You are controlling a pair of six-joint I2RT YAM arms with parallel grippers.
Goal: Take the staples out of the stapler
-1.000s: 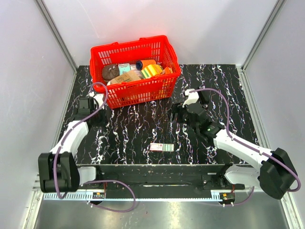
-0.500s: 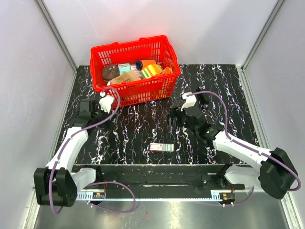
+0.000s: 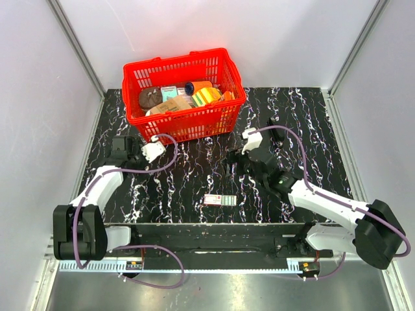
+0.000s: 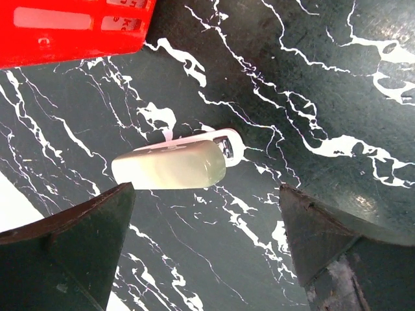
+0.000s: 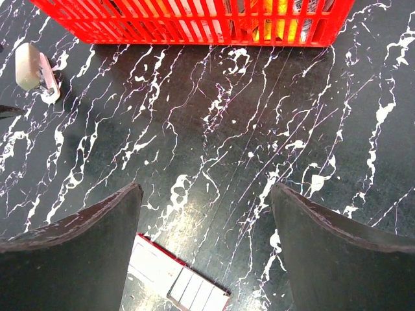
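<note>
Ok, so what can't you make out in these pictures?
- stapler: top view, the left arm seems to cover it; left wrist view doesn't show whether staples are inside.
- small box: right wrist view, bottom edge cuts it off; its print is too small overhead.
- basket contents: top view, piled up and too small to name.

The red basket [image 4: 71, 26] is running off the top edge in both wrist views. Near the basket, the stapler [image 4: 172, 165] is showing nothing of its inside. Well in front of the basket, a small box [image 5: 178, 282] is getting cropped by the bottom edge.
</note>
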